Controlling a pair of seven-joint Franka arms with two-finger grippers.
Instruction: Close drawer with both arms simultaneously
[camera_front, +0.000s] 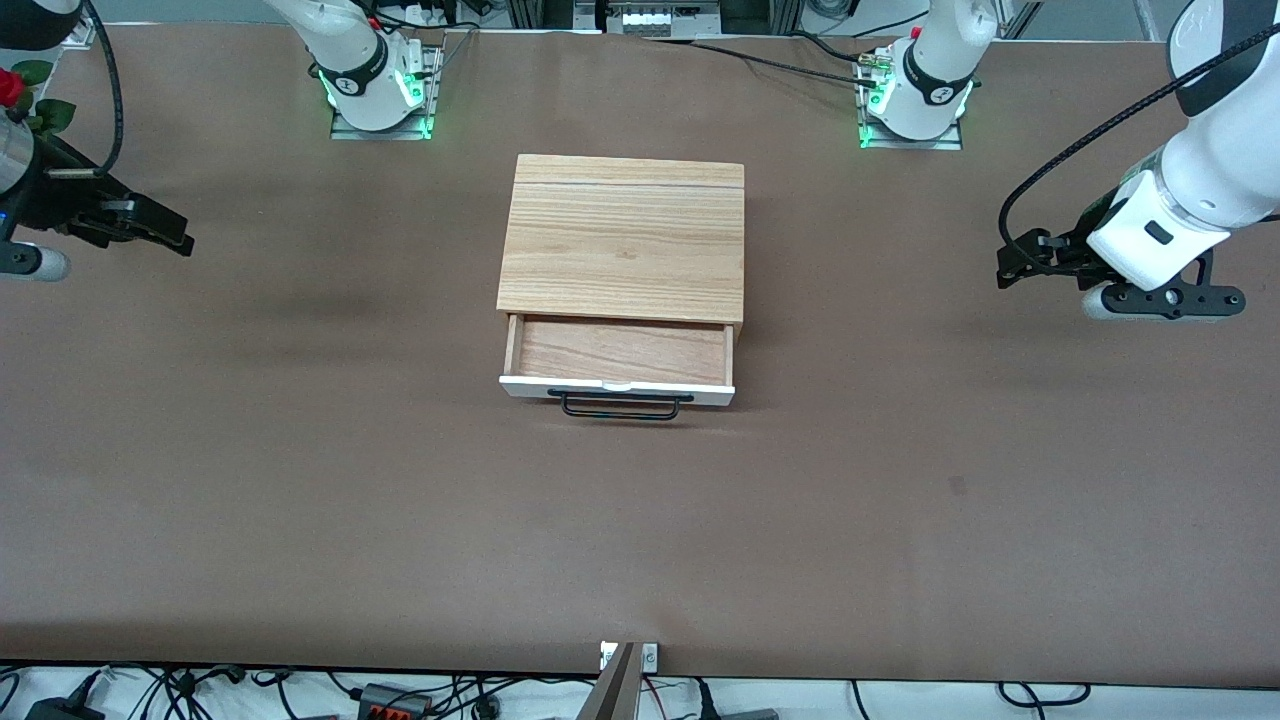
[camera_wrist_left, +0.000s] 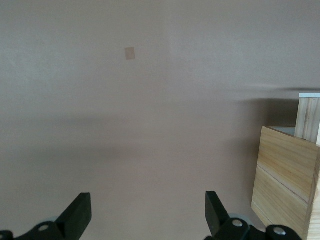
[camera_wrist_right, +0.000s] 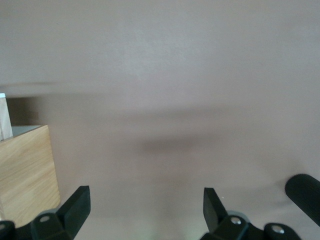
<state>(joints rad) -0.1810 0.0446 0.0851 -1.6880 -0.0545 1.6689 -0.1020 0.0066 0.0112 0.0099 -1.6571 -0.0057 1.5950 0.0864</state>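
The drawer (camera_front: 620, 352) stands pulled out of the light-oak box (camera_front: 624, 235) at the table's middle, its white front panel and black wire handle (camera_front: 620, 405) facing the front camera; the tray is empty. My left gripper (camera_front: 1010, 265) is open and empty, up over the bare table at the left arm's end. My right gripper (camera_front: 180, 238) is open and empty over the table at the right arm's end. The left wrist view shows the box's side (camera_wrist_left: 287, 185) and open fingers (camera_wrist_left: 80, 215). The right wrist view shows the box's corner (camera_wrist_right: 25, 175) and open fingers (camera_wrist_right: 77, 207).
The brown table (camera_front: 300, 500) stretches wide on all sides of the box. A small tan patch (camera_wrist_left: 130, 53) marks the table surface. The arm bases (camera_front: 375, 85) stand along the table's edge farthest from the front camera. A red flower (camera_front: 10, 88) shows by the right arm.
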